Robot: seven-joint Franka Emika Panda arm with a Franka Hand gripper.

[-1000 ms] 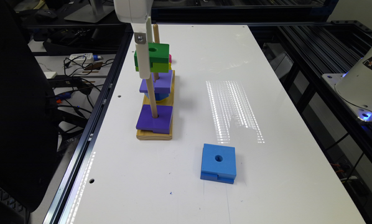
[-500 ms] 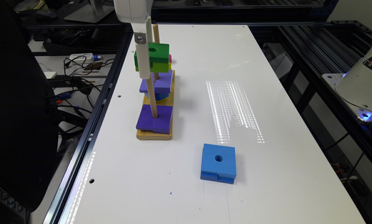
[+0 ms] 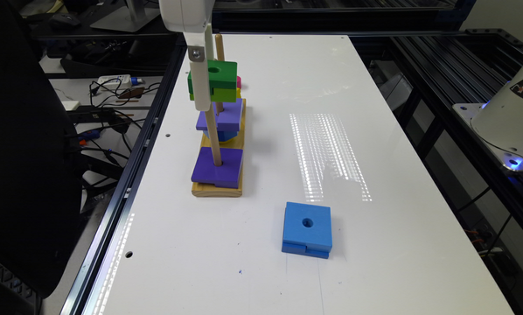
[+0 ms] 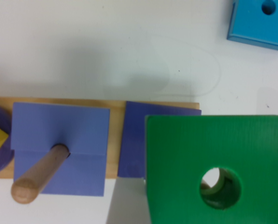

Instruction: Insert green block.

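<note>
The square foam-like green block with a round centre hole, dark green over lime green (image 3: 213, 81), hangs in the air at the white gripper (image 3: 199, 94), above the wooden base board (image 3: 217, 190) that lies on the white desk (image 3: 331, 109). The jaws' gap is not readable here, so cannot tell how wide they stand, though the block is off the desk and looks carried. In the wrist view the block's hole (image 4: 220, 187) shows a wooden peg tip inside it, off-centre toward one edge. A second wooden peg (image 4: 38, 173) stands free through a purple square block (image 4: 59, 140). For a clean insert: nudge sideways until the tip sits centred in the hole, keep the block level, lower slowly. A blue square block with a hole (image 3: 307, 229) lies well apart on the desk, not involved.
</note>
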